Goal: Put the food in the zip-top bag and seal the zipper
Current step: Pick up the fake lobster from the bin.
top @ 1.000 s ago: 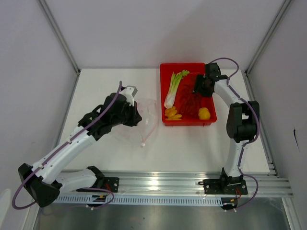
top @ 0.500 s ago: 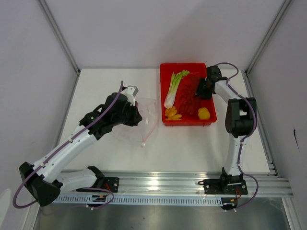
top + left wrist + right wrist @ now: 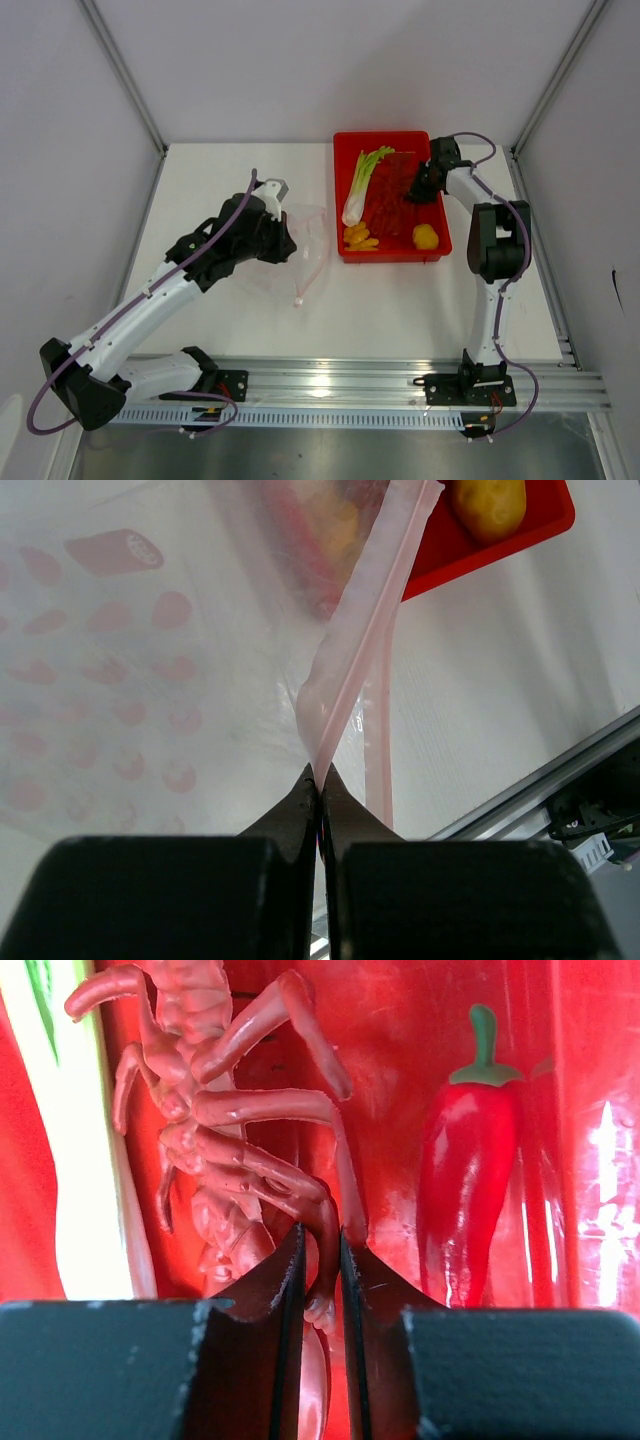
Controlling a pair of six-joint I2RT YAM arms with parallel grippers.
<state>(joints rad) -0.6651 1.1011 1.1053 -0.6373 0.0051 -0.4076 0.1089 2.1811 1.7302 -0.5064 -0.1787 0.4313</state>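
The lobster lay lengthwise in the red tray, its body running straight ahead of the right hand, whose fingers were nearly closed and pinched one leg. The stalk lay parallel on one side of it and a red pepper on the other. The right arm was folded at the elbow. The left hand, high over the tabletop, clamped the bag at its zipper, which ran ahead toward the tray.
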